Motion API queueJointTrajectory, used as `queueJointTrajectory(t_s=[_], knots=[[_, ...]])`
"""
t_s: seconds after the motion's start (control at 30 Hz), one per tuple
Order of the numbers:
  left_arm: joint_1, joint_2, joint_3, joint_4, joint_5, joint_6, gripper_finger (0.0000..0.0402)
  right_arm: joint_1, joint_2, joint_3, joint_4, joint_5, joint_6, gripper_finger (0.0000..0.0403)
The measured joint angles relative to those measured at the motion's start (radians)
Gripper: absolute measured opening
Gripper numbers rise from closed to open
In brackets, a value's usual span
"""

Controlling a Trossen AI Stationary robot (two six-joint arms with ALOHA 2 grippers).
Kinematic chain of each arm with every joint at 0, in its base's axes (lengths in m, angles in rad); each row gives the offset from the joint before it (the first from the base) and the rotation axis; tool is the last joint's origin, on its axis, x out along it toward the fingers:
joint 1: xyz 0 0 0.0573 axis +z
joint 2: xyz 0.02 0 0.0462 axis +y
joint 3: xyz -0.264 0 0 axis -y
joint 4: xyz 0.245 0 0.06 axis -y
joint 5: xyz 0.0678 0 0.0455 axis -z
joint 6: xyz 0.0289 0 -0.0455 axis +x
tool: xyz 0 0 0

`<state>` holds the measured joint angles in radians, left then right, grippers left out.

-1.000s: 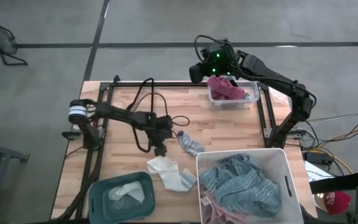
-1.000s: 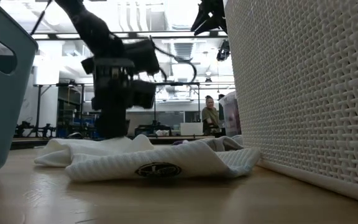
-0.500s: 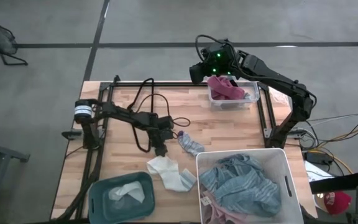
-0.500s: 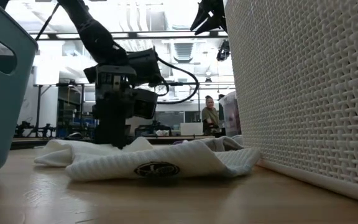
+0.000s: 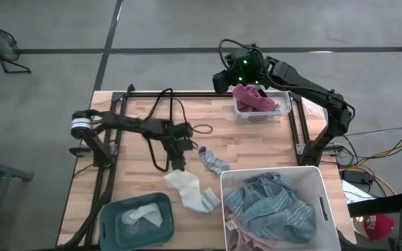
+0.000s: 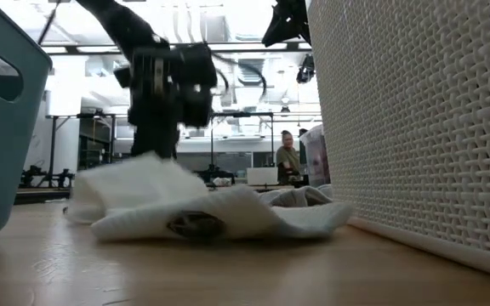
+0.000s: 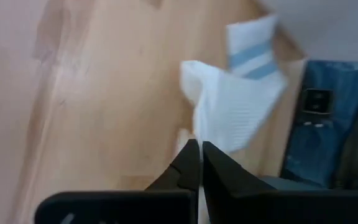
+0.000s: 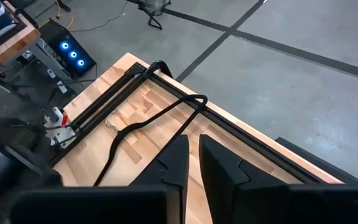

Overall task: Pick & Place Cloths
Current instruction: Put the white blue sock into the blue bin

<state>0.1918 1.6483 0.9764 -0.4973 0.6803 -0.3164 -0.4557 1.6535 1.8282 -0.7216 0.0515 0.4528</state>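
A white sock [image 5: 191, 192] lies at the middle of the wooden table, next to a small blue-striped sock [image 5: 214, 162]. My left gripper [image 5: 179, 166] stands over the white sock's far end and is shut on it. My right gripper [image 5: 238, 82] hovers at the far edge, above a clear bin [image 5: 279, 111] that holds a pink cloth [image 5: 255, 100]. Its fingers [image 8: 180, 163] stand all but together with nothing between them. My left gripper pinches the white sock's far end [image 7: 197, 132] between its two fingers, coming from above and pointing down. That end [image 6: 134, 174] is raised off the table. The rest of the sock [image 6: 262, 217] lies slack on the wood.
A teal bin [image 5: 110, 223] with a white cloth [image 5: 144, 215] stands at the near left. At the near right a white basket [image 5: 321, 183] holds blue-striped and pink cloths. Black cables [image 5: 166, 111] lie on the far left of the table.
My left gripper has shut on the white sock's far end and risen a little. That end has come up off the table and the sock has bunched, while its near part stays on the wood.
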Motion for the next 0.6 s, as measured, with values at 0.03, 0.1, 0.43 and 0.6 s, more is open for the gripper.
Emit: queueJointTrajectory(t_s=[0.03,0.1,0.43,0.6], knots=[[0.008,-0.032,0.008,-0.026,0.001,0.001,0.0006,0.000,0.000,0.000,0.000,-0.001,0.000,0.0035],[0.022,-0.098,0.024,-0.084,0.017,0.002,0.0007,0.000,0.000,0.000,0.000,-0.001,0.000,0.0033],[0.018,-0.451,0.069,-0.308,0.227,-0.220,0.0005,0.000,0.000,-0.001,0.012,0.001,-0.011,0.0048],[-0.009,-0.618,0.080,-0.311,0.383,-0.519,0.0005,0.000,0.009,-0.002,0.057,0.000,-0.011,0.0060]])
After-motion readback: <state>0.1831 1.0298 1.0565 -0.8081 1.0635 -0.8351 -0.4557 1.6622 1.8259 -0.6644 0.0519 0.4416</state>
